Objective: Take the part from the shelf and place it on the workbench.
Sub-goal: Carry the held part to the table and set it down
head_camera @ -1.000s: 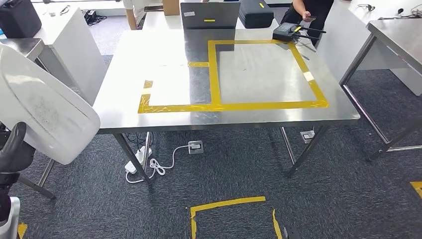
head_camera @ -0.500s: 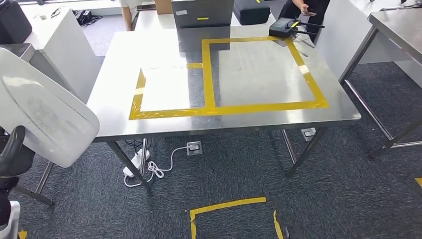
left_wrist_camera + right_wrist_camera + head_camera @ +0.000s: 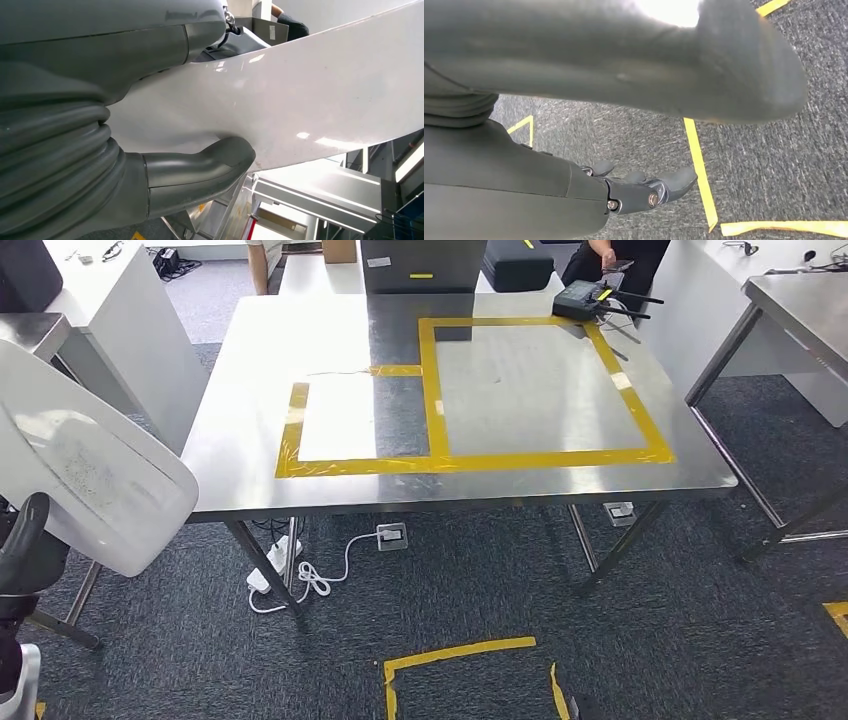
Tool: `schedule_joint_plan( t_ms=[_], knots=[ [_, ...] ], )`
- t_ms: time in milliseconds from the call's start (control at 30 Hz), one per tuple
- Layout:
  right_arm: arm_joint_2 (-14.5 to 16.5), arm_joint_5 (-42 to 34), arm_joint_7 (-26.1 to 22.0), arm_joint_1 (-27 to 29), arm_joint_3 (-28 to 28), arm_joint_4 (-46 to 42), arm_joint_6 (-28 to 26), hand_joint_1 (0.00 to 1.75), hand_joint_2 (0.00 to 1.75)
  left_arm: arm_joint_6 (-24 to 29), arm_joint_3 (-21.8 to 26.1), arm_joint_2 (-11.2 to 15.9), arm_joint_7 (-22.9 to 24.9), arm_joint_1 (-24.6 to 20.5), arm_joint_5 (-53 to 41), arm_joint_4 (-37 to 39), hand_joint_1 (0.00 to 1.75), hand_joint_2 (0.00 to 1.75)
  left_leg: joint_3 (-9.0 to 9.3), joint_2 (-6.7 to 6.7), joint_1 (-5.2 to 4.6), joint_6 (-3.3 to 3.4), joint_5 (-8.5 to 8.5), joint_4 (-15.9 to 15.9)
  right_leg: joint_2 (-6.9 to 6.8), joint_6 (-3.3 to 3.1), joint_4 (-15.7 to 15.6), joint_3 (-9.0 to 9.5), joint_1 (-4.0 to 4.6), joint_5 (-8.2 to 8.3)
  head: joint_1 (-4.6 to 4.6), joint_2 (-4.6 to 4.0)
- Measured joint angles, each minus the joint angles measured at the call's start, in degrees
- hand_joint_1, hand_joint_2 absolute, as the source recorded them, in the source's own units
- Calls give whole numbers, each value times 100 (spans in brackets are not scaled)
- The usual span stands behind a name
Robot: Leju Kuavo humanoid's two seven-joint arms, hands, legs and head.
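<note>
A large white curved part [image 3: 90,480] fills the left edge of the head view, off the floor and to the left of the workbench's near left corner. My left hand [image 3: 24,552] grips it from below. In the left wrist view the thick thumb [image 3: 200,170] presses against the part's glossy white surface [image 3: 325,90]. The steel workbench [image 3: 260,360] stands ahead, with yellow tape [image 3: 432,390] marking a large rectangle and a smaller one beside it. My right hand [image 3: 589,192] hangs over the grey carpet with its fingers apart and nothing in it.
At the workbench's far edge sit a grey box [image 3: 420,265], a black case [image 3: 515,262] and a black controller [image 3: 585,302]; a person [image 3: 620,255] stands behind them. A second table [image 3: 800,300] is at the right, a white cabinet [image 3: 110,310] at the left. Cables [image 3: 300,570] lie under the bench.
The whole picture has shifted a little sideways and back, so the camera moved. The white part stays in my left hand at the same place in the view.
</note>
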Motion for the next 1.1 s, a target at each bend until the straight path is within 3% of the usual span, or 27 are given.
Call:
schedule_joint_plan(
  t_ms=[200,267,333,367,400,433,500,533,600,667,700,767,833,900,933,967,1033,1100],
  knots=[
    [2,-27,1,-4,-27,0,23,0,0,1,-4,-5,-2,-7,0,-2,175,175,30,41,-13,111,0,-36,14,157,33,-18,-45,-43,2,0],
    [1,-34,1,-17,-43,0,25,0,0,1,-7,-9,-4,-16,0,-1,175,175,62,108,15,158,5,-71,-11,183,481,-242,-44,-266,27,0],
    [1,-40,2,-26,-59,0,26,0,0,1,-13,-16,-6,-22,0,13,175,175,72,188,11,179,-19,-68,-32,190,1305,-693,-44,-593,50,0],
    [0,-42,3,-24,-66,0,26,0,0,1,-17,-23,-6,-22,0,24,175,175,80,229,8,178,-34,-64,-37,187,1618,-885,-44,-668,53,0],
    [0,-43,4,-20,-70,0,26,0,0,1,-20,-31,-6,-22,0,34,175,175,94,271,8,169,-53,-60,-45,179,1734,-982,-44,-633,54,0],
    [0,-43,5,-16,-75,0,26,0,0,1,-22,-39,-6,-22,0,42,175,175,120,314,10,152,-77,-56,-63,166,1606,-952,-44,-488,55,0],
    [-3,-43,4,-16,-82,0,26,0,0,1,-24,-48,-7,-24,0,46,175,175,196,408,14,100,-141,-46,-218,129,837,-610,-35,-65,59,0],
    [-5,-43,4,-23,-85,0,26,0,0,1,-25,-49,-8,-31,0,46,175,175,231,453,3,65,-177,-37,-313,100,472,-431,-18,72,59,0],
    [-7,-43,7,-37,-92,0,26,0,0,1,-29,-51,-9,-56,0,46,175,175,279,539,-23,-11,-225,-40,-400,38,137,-273,18,136,57,0],
    [-7,-42,11,-38,-101,0,26,0,0,1,-43,-55,-9,-87,0,45,175,175,317,618,-26,-86,-251,-62,-281,-30,133,-280,28,123,58,0],
    [-7,-42,11,-34,-104,0,26,0,0,2,-52,-57,-10,-99,0,45,175,175,323,585,-13,-122,-276,-48,-225,-62,120,-271,21,124,55,0],
    [-7,-37,9,-36,-107,0,28,0,0,3,-63,-52,-14,-114,0,45,175,175,192,350,23,-185,-439,240,-113,-120,86,-237,-10,129,33,0],
    [-7,-32,5,-50,-108,0,32,0,0,7,-68,-47,-16,-108,0,57,175,175,-203,124,45,-218,-722,950,12,-155,83,-218,-13,116,12,0],
    [-7,-27,3,-57,-109,0,35,0,0,11,-72,-50,-15,-79,0,79,175,175,-577,70,47,-223,-805,1496,163,-176,89,-201,-7,99,9,0],
    [-7,-26,3,-56,-110,0,35,0,0,11,-75,-52,-15,-66,0,88,175,175,-624,53,47,-213,-669,1464,246,-178,95,-187,-4,89,8,0],
    [-7,-25,4,-55,-110,0,35,0,0,11,-78,-54,-16,-57,0,91,175,175,-569,19,47,-194,-445,1229,329,-174,103,-168,-4,77,8,0],
    [-2,-21,3,-57,-110,0,34,0,0,10,-85,-52,-21,-55,0,87,175,175,-316,-175,47,-140,5,490,467,-149,124,-146,-2,51,6,0],
    [3,-9,-17,-56,-110,0,34,0,0,10,-99,-42,-26,-59,1,75,175,175,-131,-323,42,-111,118,48,570,-104,148,-171,-8,40,-8,0]
  ],
)
